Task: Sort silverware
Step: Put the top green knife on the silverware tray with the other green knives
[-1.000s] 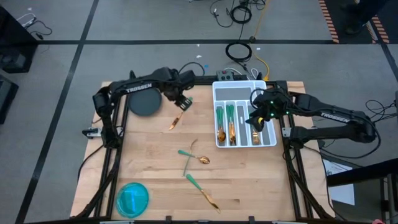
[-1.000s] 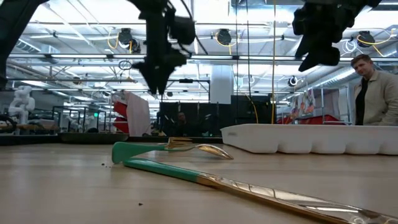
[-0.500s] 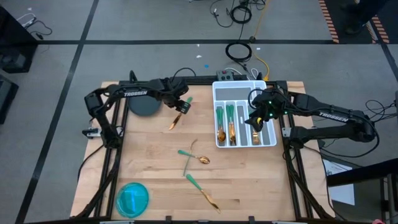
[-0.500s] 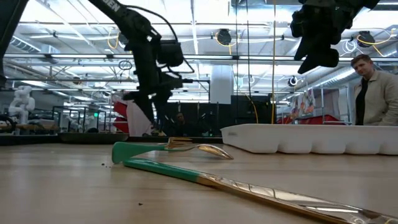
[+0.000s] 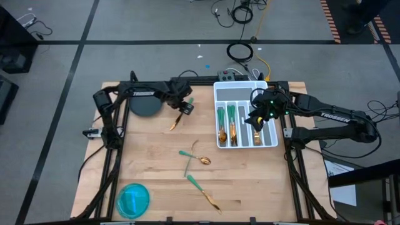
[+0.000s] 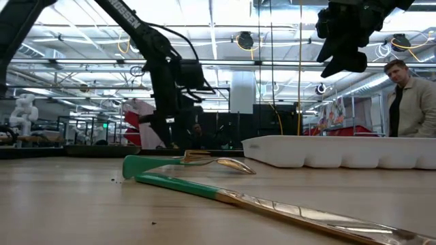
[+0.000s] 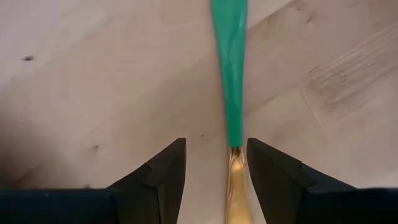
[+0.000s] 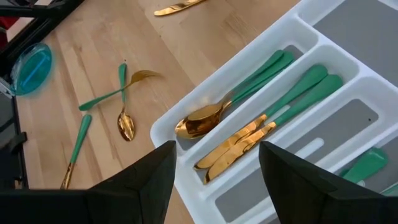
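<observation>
A piece of silverware point(image 5: 177, 120) with a teal handle point(image 7: 230, 74) and gold head lies flat on the wood table at the far left. My left gripper point(image 5: 182, 109) is low over it and open. Its fingers point(image 7: 165, 177) stand on either side of the piece, where teal meets gold point(image 7: 235, 155), without touching. My right gripper point(image 5: 257, 119) hangs open and empty above the white tray point(image 5: 270, 140), which holds sorted spoons, knives point(image 8: 239, 146) and forks. A spoon and fork point(image 5: 195, 156) lie crossed mid-table. Another piece point(image 5: 204, 192) lies nearer the front.
A blue round bowl point(image 5: 133, 199) stands at the front left corner. A dark round disc point(image 5: 145, 104) lies at the far left, beside my left arm. A person point(image 6: 412, 102) stands beyond the table on the right. Bare wood lies around the loose pieces.
My left gripper has come down toward the table and a little toward the near edge. It now straddles the teal-handled piece at the far left. It stays open.
</observation>
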You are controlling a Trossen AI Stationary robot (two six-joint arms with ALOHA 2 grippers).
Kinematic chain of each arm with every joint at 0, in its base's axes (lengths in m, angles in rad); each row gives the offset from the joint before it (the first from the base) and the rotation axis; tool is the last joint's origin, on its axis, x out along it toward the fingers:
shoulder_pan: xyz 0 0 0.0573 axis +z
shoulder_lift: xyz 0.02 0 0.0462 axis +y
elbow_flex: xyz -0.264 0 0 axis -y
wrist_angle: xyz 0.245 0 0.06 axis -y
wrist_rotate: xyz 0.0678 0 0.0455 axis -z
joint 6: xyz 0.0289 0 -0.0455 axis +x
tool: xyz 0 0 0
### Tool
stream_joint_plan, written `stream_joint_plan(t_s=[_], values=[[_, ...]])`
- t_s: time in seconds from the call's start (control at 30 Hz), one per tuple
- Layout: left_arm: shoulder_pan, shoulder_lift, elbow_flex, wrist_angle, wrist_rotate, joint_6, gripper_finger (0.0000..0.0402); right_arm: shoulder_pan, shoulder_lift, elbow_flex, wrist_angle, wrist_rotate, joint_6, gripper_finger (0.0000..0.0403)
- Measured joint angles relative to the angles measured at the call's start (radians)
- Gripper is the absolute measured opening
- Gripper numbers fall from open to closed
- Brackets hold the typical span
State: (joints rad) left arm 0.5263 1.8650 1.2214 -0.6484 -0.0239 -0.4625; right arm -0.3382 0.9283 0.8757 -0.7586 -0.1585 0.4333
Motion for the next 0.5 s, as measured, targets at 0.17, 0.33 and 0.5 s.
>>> stream_joint_plan(t_s=[0.17, 0.33, 0.5], values=[[-0.021, 0.026, 0.010, 0.009, -0.031, -0.002, 0.0176, 0.000, 0.000, 0.000, 0.000, 0.001, 0.000, 0.0224], [-0.025, 0.026, 0.013, 0.011, -0.036, 0.000, 0.0176, 0.000, 0.000, 0.000, 0.000, 0.001, 0.000, 0.0224], [-0.026, 0.026, 0.013, 0.012, -0.025, 0.001, 0.0176, 0.000, 0.000, 0.000, 0.000, 0.003, -0.001, 0.0224]])
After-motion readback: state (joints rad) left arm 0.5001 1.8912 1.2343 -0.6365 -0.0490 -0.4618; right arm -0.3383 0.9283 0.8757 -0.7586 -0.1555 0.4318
